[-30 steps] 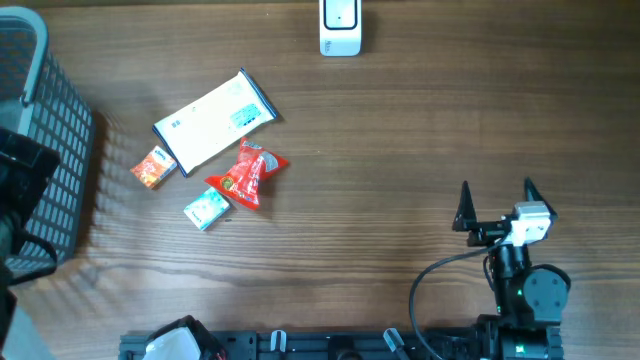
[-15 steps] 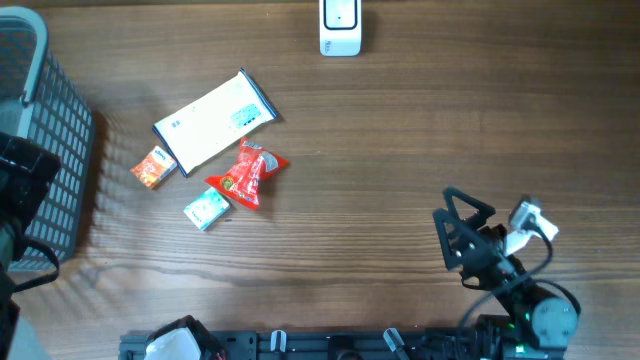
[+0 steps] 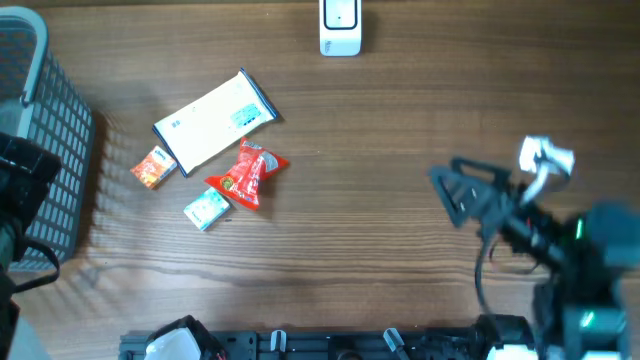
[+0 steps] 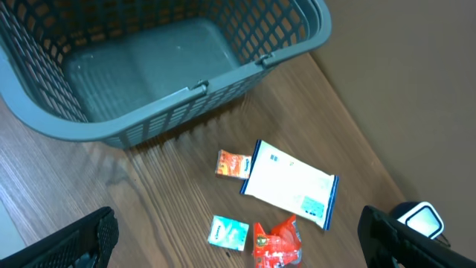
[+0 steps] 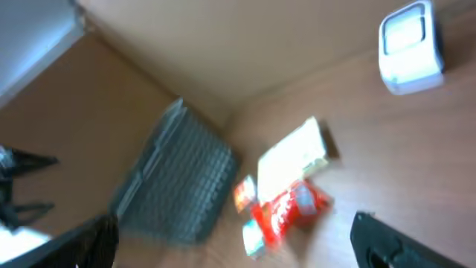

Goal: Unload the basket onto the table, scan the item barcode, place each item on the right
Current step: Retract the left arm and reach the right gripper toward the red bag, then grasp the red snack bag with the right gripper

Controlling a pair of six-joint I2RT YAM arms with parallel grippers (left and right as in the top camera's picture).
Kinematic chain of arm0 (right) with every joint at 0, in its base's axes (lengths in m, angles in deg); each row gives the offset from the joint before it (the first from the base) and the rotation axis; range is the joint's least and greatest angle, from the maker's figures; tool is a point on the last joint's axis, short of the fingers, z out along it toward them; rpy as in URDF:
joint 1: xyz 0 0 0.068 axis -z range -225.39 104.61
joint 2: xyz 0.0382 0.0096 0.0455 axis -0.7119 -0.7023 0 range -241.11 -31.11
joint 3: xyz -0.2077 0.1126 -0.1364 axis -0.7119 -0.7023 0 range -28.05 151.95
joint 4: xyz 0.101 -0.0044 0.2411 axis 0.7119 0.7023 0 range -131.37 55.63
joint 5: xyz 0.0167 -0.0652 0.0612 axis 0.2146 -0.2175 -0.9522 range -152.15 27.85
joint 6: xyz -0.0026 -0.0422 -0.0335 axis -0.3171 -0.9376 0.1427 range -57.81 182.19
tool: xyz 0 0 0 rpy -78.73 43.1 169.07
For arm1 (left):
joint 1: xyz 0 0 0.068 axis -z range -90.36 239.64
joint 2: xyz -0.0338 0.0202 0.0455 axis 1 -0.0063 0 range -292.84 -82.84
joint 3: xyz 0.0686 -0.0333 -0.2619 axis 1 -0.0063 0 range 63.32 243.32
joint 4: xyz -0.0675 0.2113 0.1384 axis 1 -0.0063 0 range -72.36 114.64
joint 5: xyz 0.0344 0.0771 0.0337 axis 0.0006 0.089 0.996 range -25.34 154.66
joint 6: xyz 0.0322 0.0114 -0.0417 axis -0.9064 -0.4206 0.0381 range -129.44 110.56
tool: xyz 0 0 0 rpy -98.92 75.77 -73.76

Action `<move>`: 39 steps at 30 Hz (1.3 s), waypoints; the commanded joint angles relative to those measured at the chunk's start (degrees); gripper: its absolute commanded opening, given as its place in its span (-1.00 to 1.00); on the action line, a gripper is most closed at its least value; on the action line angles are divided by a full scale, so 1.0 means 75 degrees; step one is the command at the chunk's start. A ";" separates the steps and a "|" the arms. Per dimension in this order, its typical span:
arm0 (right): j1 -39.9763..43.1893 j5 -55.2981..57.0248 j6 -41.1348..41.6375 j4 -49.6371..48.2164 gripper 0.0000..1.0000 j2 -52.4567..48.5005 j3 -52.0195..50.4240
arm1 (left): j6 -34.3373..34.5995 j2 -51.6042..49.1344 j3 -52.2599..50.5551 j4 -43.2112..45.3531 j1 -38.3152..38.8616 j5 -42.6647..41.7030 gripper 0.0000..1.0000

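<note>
While right jaws stand wide, red packet lies well apart.

Packets right of basket; scanner behind

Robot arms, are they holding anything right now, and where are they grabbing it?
Nothing is held. The left gripper and right gripper both have open, empty jaws, and the red packet lies untouched on the table.
</note>
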 commanded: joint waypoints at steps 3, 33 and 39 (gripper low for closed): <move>-0.1399 -0.0119 -0.3622 0.2471 0.99 -0.3010 0.3075 | 0.0076 0.0012 0.0017 0.0020 -0.0052 -0.0047 1.00; -0.6394 0.3960 -0.2410 0.2582 -0.83 -1.1173 0.7487 | 0.0076 0.0012 0.0017 0.0020 -0.0052 -0.0047 1.00; -0.6700 0.4672 -0.2256 0.2154 -0.91 -1.1774 0.7478 | 0.0076 0.0012 0.0017 0.0020 -0.0052 -0.0047 1.00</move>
